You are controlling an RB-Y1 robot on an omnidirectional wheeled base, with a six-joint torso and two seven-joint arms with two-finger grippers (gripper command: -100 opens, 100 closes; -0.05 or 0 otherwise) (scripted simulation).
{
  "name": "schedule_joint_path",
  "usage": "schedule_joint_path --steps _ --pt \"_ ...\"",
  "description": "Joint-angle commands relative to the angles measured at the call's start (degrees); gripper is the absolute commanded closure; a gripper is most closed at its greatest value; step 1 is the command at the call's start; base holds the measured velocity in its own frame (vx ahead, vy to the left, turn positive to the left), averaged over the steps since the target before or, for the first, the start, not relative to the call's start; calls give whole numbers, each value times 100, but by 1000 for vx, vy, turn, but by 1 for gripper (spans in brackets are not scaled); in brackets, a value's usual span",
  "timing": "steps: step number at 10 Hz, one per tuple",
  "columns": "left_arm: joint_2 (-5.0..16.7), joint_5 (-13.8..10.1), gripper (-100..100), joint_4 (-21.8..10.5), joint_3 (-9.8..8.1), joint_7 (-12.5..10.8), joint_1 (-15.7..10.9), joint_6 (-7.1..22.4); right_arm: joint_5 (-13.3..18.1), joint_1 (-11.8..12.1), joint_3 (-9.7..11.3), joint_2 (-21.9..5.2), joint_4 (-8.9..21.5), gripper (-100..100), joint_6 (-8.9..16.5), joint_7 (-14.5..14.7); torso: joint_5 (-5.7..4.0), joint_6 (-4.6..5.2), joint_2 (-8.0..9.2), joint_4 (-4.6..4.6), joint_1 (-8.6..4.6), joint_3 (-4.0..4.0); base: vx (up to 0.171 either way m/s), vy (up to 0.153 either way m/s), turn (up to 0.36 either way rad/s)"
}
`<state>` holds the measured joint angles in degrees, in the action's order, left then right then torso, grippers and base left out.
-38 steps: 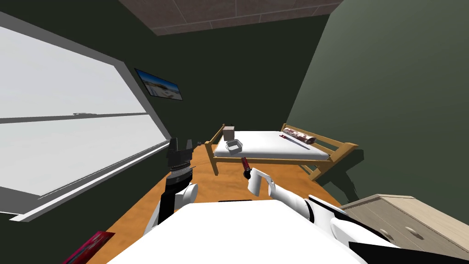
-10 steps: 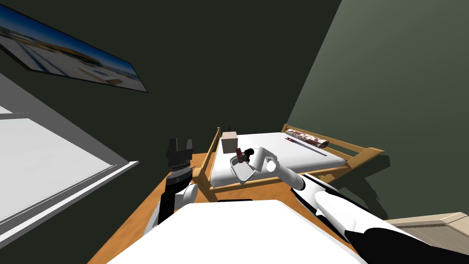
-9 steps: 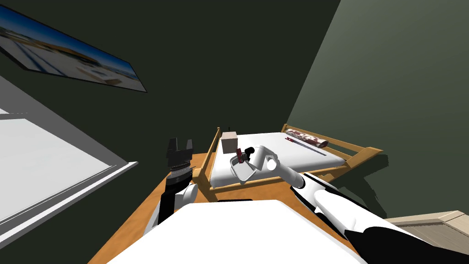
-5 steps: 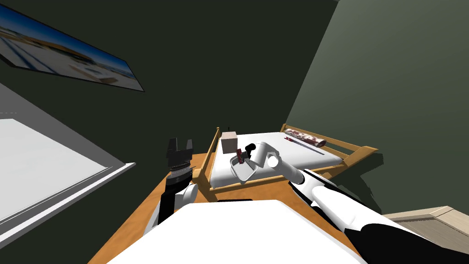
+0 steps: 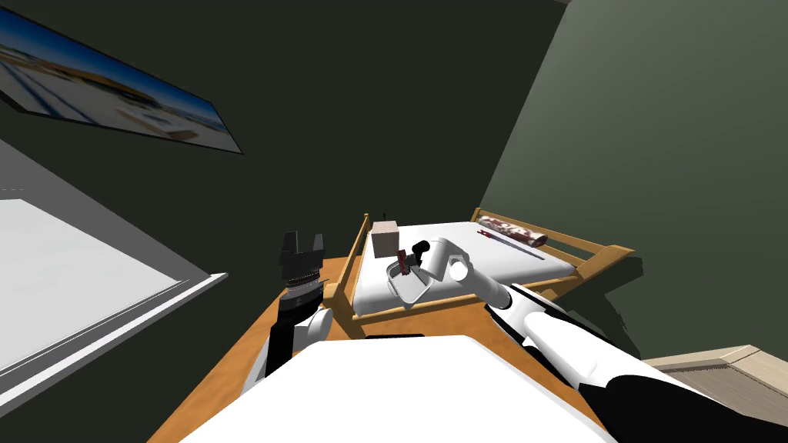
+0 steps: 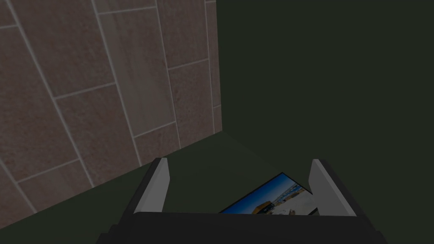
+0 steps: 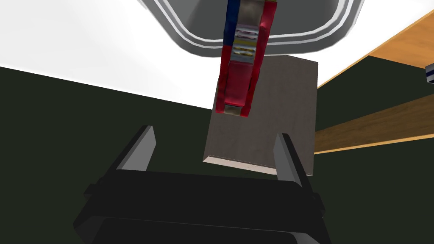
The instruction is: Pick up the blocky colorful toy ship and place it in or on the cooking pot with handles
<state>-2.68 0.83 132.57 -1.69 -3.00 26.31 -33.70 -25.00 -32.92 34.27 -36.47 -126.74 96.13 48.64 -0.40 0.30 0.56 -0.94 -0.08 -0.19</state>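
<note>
With my right gripper (image 7: 214,132) spread, I should retreat straight back, not nudging the red-and-blue blocky toy ship (image 7: 238,72) poking into the grey rimmed pot (image 7: 303,17).

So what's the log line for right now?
right gripper open | red-and-blue blocky toy ship free of fingers, standing in grey pot | left gripper open

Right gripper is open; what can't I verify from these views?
- Right wrist view: the toy ship's far end and most of the pot are cut off by the picture's edge.
- Head view: ship-to-pot contact is too small to tell, and the right arm covers part of the pot.
</note>
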Motion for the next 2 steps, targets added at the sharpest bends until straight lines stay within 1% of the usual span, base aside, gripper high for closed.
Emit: schedule_joint_path --steps 1,2 --pt "0 0 0 0 0 0 0 0 0 0 0 0 0 0 0 0 0 0 0 0 0 0 0 0 0" --pt "0 0 0 0 0 0 0 0 0 0 0 0 0 0 0 0 0 0 0 0 0 0 0 0 0"
